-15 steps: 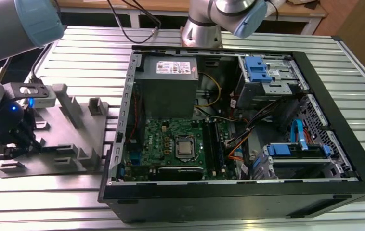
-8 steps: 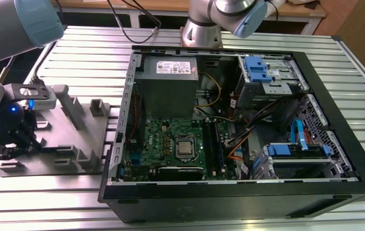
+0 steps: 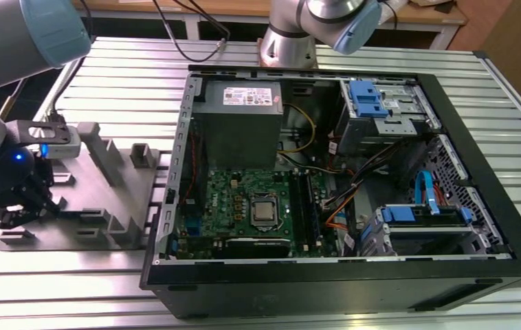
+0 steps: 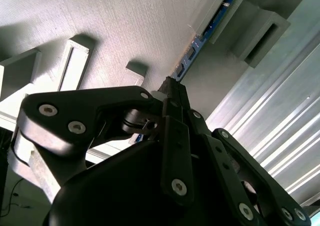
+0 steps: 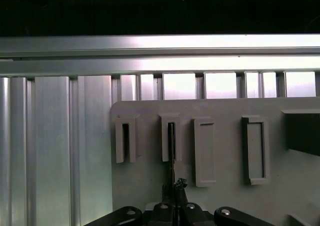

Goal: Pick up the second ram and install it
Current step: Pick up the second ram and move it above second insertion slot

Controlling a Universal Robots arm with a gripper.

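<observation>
Gripping thin blue-green second ram point(image 4: 190, 56) edge-on, black jointed tool point(image 4: 169, 87) closed, at matte grey slotted holder point(image 5: 225, 116)

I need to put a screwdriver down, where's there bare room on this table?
Bare slats of the silver ribbed metal table lie between the grey plastic fixture tray and the far edge, and along the near edge beside the open black computer case. Crowded: inside that case, and the tray's corner where the black hand grips the dark blue-green memory stick.
</observation>
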